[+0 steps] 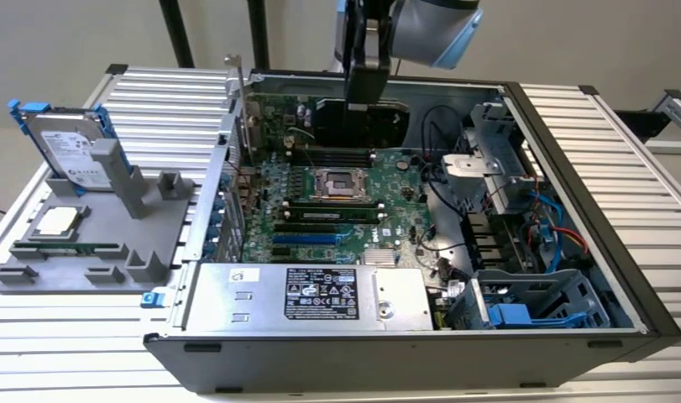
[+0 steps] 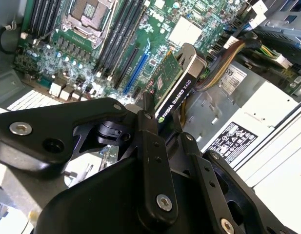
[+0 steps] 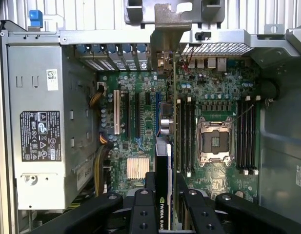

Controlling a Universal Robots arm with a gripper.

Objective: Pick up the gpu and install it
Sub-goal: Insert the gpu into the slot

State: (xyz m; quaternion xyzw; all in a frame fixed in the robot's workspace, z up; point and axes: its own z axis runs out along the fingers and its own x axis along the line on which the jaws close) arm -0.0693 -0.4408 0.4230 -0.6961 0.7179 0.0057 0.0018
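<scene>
My gripper (image 1: 365, 84) is shut on the gpu (image 1: 358, 126), which hangs upright over the expansion slots of the motherboard (image 1: 329, 197) inside the open computer case (image 1: 609, 252). Its black cooler faces the exterior view. In the second wrist view the gpu (image 2: 175, 85) sticks out from between the fingers (image 2: 146, 109), green board on one face and black edge on the other, above the blue slot (image 2: 138, 66). In the first wrist view the gpu (image 3: 165, 156) is edge-on in my gripper (image 3: 165, 181), its silver bracket (image 3: 165, 29) near the case's rear slots (image 3: 113, 48).
A silver power supply (image 1: 306, 294) fills the case's near side, with a drive cage (image 1: 536, 302) and cables (image 1: 553, 218) at the exterior view's right. On the left, a grey holder (image 1: 105, 252) carries a hard drive with blue rails (image 1: 65, 147), a processor (image 1: 58, 220) and a memory stick (image 1: 65, 248).
</scene>
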